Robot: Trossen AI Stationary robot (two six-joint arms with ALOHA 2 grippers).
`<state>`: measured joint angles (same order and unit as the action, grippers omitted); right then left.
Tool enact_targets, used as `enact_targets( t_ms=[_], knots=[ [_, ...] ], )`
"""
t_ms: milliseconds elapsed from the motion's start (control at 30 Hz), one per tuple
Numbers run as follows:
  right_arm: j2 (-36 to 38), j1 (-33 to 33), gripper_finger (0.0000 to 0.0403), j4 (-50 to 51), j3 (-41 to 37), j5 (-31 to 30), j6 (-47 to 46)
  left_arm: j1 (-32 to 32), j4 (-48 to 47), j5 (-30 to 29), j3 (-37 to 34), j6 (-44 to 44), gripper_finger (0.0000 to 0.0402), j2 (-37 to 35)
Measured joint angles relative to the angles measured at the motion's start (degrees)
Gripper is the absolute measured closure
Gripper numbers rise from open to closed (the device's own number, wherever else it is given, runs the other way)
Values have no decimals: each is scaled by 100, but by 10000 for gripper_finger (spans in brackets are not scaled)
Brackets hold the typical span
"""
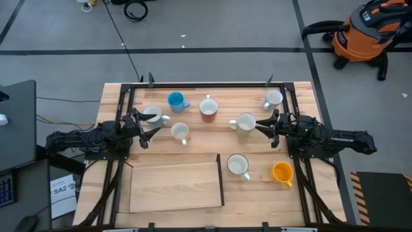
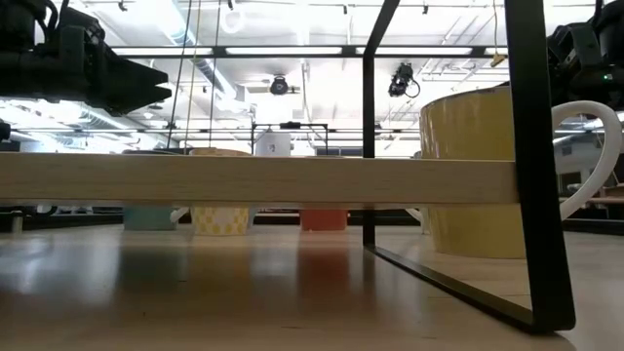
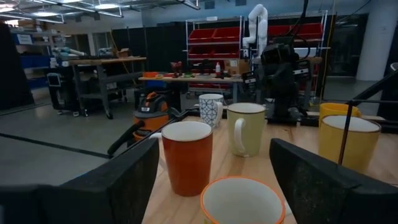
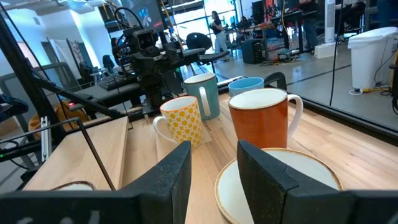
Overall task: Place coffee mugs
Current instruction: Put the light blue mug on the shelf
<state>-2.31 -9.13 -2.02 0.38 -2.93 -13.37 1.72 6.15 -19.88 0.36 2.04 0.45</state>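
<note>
Pale wood planks make up the bench [image 1: 296, 193], with a raised wooden shelf [image 1: 174, 187] on a black frame at its near side. I count eight coffee mugs standing upright on the bench.

My left gripper [image 1: 152, 127] sits at the left side with its jaws spread wide and nothing in them. A grey-white mug [image 1: 152, 115] stands below one finger. From the left wrist view, a mug with an orange rim and white inside [image 3: 242, 199] sits low between the open jaws, untouched. I cannot tell for certain which mug this is in the high view. It may be the yellow-dotted mug [image 1: 179, 132] just ahead of that gripper.

My right gripper [image 1: 261, 124] is at the right side, above the edge of a pale cream mug [image 1: 245, 122]. In the right wrist view the jaws stand close together with only a narrow gap. They straddle that mug's rim, one finger outside and one over the inside, but hover above it, not closed on its wall.

Between the arms stands a reddish-brown mug [image 1: 208, 109], with a blue mug [image 1: 175, 100] near it towards the far edge. A white mug [image 1: 273, 98] is at the far right. Nearer me are a yellow mug with a white inside [image 1: 238, 165], just beside the shelf's end, and an orange-yellow mug [image 1: 282, 172] next to it.
</note>
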Motion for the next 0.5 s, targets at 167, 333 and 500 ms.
enact_targets(
  t_ms=[167,333,500],
  knots=[
    [0,-2,267,-2,0,-1,-1,0,216,0,2,-169,88,2],
    [2,0,267,-2,0,-1,2,0,1092,-159,2,-987,88,2],
    [0,-2,267,-2,0,-1,111,0,1195,-413,296,-1728,88,101]
  ],
)
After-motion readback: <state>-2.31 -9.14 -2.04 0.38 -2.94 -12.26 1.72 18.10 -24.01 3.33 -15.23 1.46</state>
